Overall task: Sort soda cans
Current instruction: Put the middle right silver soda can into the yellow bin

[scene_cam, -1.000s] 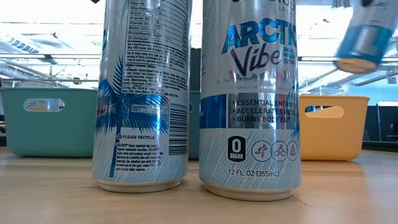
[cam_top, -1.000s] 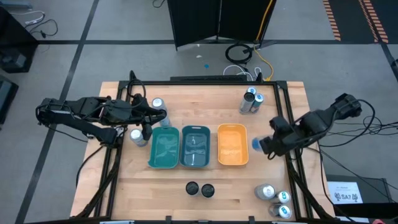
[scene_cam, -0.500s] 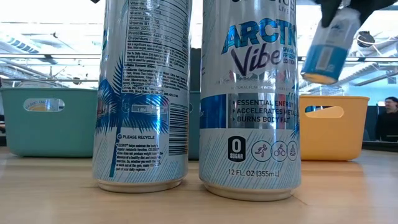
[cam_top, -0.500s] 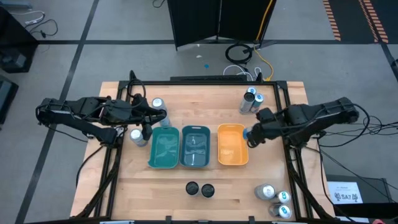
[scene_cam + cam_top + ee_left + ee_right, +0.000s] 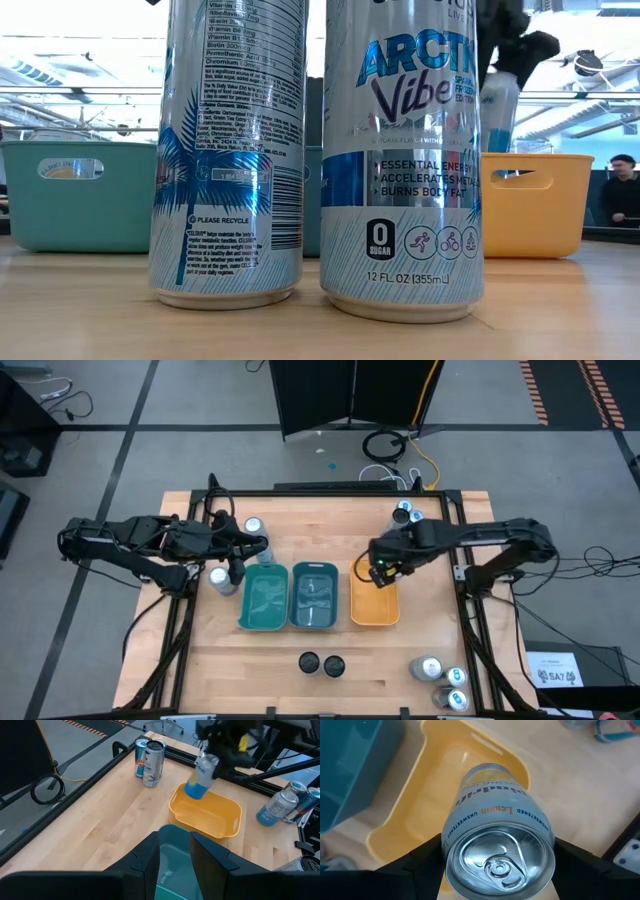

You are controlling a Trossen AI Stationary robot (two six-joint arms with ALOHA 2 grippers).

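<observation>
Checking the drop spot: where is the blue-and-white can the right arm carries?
In the high view, the right gripper holds the blue-and-white metal can just above the orange plastic tray, over its far end, right of the teal trays.

We are holding our right gripper (image 5: pixel 380 569) over the orange tray (image 5: pixel 374 603); our left gripper (image 5: pixel 250 546) is waiting high up near the far left corner of the teal tray (image 5: pixel 264 600).

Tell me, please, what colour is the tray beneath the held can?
Orange tray, clearest in the left wrist view.
</observation>
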